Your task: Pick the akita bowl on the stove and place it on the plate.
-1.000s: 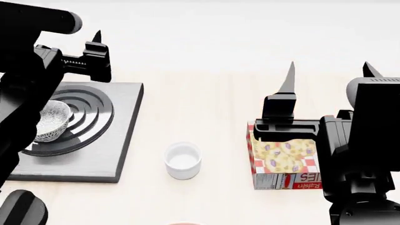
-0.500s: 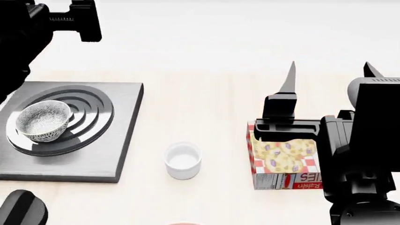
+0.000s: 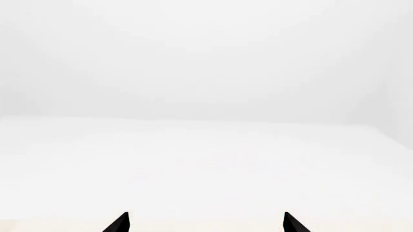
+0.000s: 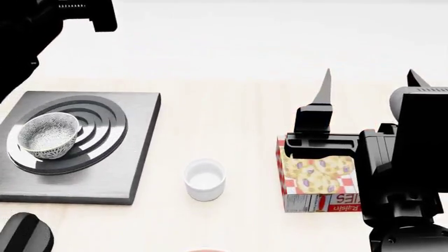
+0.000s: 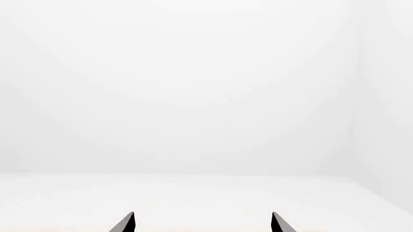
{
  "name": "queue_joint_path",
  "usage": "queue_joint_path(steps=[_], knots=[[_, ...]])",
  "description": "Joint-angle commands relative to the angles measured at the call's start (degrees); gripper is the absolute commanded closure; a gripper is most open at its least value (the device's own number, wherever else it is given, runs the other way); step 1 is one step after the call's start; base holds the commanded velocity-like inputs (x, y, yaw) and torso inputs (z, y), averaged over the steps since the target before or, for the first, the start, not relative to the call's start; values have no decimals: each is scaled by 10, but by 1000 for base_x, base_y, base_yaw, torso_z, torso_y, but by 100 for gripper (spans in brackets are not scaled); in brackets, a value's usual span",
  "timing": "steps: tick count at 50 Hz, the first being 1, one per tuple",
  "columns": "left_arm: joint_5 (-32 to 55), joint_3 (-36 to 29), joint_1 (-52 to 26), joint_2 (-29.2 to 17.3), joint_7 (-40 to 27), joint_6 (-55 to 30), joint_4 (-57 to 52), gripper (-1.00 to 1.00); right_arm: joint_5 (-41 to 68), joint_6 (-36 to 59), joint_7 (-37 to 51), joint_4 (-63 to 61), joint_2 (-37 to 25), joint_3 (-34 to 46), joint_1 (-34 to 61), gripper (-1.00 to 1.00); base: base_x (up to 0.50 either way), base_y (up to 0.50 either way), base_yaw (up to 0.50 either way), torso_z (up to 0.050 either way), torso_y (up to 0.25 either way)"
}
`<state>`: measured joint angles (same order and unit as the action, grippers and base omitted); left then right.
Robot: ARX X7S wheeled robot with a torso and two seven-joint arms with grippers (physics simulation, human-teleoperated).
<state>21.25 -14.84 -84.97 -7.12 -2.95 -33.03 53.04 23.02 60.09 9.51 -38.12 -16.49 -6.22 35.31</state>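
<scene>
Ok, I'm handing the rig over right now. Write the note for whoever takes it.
Left gripper: open, empty, raised above the far left of the table, away from the stove.
Right gripper: open, empty, hovering above the cookies box.
Bowl: upright on the stove's rings, untouched by either gripper.
Plate: only a sliver of rim shows at the near edge in the head view, just nearer than the white cup.
Done: nothing; the bowl is not yet picked.
Left: lower the left gripper to the bowl, grasp its rim, lift, carry it past the cup, set it on the plate.
</scene>
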Motion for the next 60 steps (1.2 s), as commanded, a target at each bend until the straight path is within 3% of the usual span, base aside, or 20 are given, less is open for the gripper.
queue_joint_path(steps=[1,30,50,60], knots=[[-11,-13,-3,1,10,35,15,-100,4,1,3,-1,-1,0,0,-100,0,0,0,0,0],[-16,-27,1,7,11,61,40,-100,9,-7,6,6,-6,3,1,-100,0,0,0,1,-97],[-2,-23,7,4,0,27,21,-100,15,-6,11,3,-8,4,0,-100,0,0,0,0,-108],[-30,-60,5,4,-10,-1,31,-100,18,-4,13,2,-9,3,0,-100,0,0,0,0,0]])
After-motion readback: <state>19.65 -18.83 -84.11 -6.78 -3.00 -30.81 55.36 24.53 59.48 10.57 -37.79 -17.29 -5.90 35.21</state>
